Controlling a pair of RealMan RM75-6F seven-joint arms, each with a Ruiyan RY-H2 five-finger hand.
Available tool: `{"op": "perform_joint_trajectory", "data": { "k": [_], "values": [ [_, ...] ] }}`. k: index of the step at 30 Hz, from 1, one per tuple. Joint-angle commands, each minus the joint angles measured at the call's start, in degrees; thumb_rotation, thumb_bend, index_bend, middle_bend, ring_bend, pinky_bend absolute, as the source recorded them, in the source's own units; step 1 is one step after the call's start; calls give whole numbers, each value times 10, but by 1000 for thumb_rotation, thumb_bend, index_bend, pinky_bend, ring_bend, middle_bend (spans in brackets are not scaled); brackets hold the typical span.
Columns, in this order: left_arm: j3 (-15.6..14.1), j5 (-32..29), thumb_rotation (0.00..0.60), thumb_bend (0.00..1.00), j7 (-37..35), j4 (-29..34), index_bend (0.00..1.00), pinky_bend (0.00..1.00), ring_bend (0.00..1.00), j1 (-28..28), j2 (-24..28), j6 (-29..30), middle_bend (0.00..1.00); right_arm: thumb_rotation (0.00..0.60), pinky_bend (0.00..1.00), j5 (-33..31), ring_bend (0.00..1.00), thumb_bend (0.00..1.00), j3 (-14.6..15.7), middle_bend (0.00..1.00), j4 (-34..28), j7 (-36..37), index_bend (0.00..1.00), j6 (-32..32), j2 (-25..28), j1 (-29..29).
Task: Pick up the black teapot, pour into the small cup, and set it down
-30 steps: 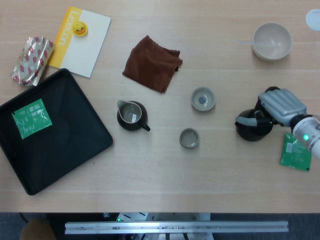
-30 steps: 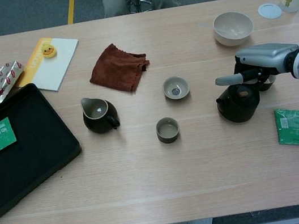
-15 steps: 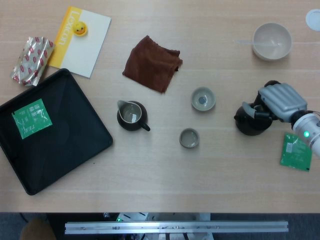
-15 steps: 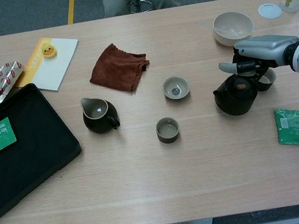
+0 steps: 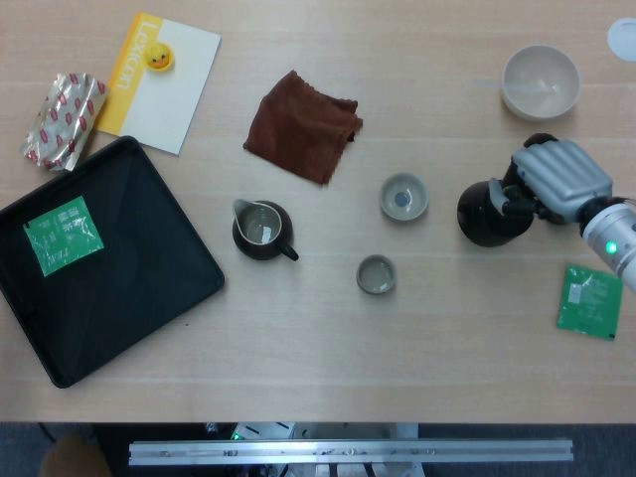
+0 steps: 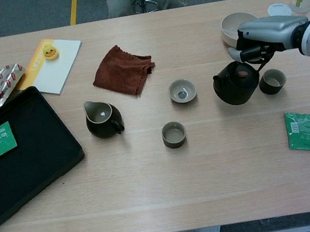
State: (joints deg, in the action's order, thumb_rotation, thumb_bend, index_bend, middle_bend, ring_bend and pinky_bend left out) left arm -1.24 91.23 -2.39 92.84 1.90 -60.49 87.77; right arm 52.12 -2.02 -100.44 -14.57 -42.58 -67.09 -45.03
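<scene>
Black teapot (image 6: 233,85) round, glossy, gripped at top by right robot hand (image 6: 261,38), fingers curled around handle; appears lifted off wooden surface (image 6: 165,179), not certain. Small dark cup (image 6: 272,81) just beside teapot, below robot hand in chest view, looks empty. Left of robot hand: grey-green cup (image 5: 403,196) with dark spot inside, darker small cup (image 5: 376,274) empty, dark pitcher (image 5: 262,230) with pale interior. White bowl (image 5: 540,82) just behind robot hand. Green packet (image 5: 589,300) near robot hand, flat. Far left: black tray (image 5: 119,298) holding another green packet (image 5: 63,235). Crumpled brown cloth (image 5: 303,124).
</scene>
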Motion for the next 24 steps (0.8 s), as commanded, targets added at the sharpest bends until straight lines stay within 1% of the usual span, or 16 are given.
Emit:
{"op": "perform_joint_trajectory", "data": {
  "k": [1,4,8,18,24],
  "values": [
    [0,0,600,396,0,0,167,230,200,0,0,1,237,174,176,-1,820,611,-2,878,-3,-6,945,-4,3,-4],
    [0,0,600,396,0,0,167,230,200,-1,0,2,238,209,176,-3,820,645,-4,878,-4,-13,945,-6,5,-9],
    [1,2,600,396,-1,0,167,230,200,-2,1,5,238,239,176,-4,819,674,-8,878,-3,-23,945,-13,5,-15],
    [2,4,600,396,0,1,167,230,200,-2,1,10,238,281,176,-5,815,681,-18,872,2,-65,945,-34,-1,-36],
    [3,5,600,396,0,3,167,230,200,-3,1,14,238,296,176,-6,809,682,-24,864,5,-98,945,-45,-9,-54]
  ]
}}
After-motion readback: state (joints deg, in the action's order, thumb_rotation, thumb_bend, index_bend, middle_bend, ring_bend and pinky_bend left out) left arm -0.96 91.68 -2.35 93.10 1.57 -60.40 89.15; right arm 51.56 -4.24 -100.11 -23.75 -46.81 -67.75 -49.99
